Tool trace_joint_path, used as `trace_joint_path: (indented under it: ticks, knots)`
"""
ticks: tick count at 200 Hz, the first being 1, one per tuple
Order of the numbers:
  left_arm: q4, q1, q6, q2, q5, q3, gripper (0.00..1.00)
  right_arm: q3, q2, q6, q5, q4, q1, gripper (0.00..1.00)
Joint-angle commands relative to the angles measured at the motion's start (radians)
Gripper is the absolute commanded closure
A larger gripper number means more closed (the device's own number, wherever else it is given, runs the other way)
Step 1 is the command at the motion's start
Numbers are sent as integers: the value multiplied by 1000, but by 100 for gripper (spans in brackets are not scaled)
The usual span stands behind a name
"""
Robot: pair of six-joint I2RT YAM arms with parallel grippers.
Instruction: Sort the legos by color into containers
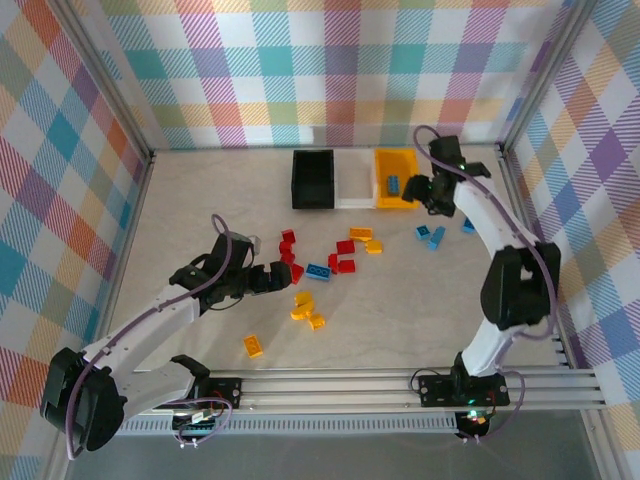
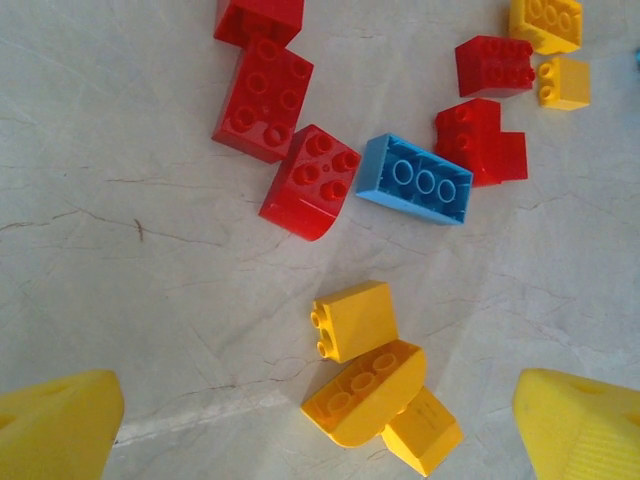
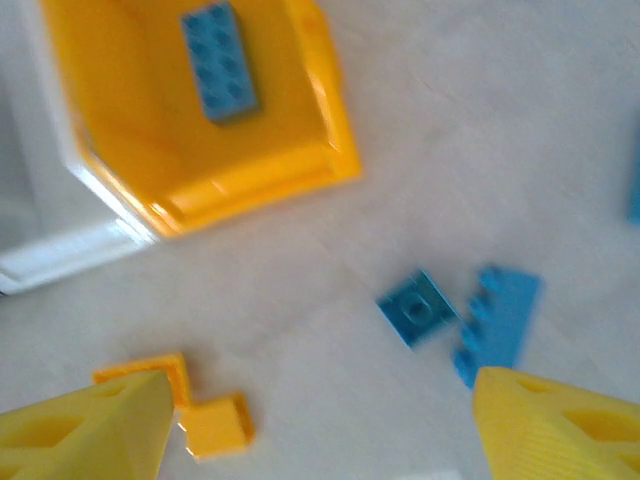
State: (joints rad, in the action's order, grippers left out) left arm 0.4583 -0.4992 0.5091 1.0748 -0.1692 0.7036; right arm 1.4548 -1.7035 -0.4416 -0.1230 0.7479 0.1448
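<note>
Standing wide apart and empty, the yellow fingers of the left gripper hang above three yellow-orange studded plastic bricks near red bricks and a blue rectangular brick, while the right gripper, likewise spread and empty, hovers near the yellow-orange plastic bin holding a long blue brick.

We can read no text, label, brand or number anywhere; the studs of the legos seem blank, though any moulded lettering may be too fine to tell; the containers at the far edge of the table carry no legible mark.
</note>
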Motion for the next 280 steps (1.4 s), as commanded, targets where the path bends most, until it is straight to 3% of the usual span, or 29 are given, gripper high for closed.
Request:
trace_joint_path:
  ticks: [1,66,128,221,280]
  knots:
    - [-22,-5,6,-6,-29,16,0,-138,7,-34,16,-11,-49,24]
    - [-12,-5,12,-19,-35,18,0,-211,-66,-23,60,-92,-108,40]
    - [22,-6,6,-40,-10,14,0,-170,-174,-17,46,-120,-116,44]
    - [19,-6,5,-23,-7,16,0,-165,-209,22,31,-160,-145,55]
    - [15,-5,12,-21,-6,12,0,-155,-210,53,58,-171,-146,72]
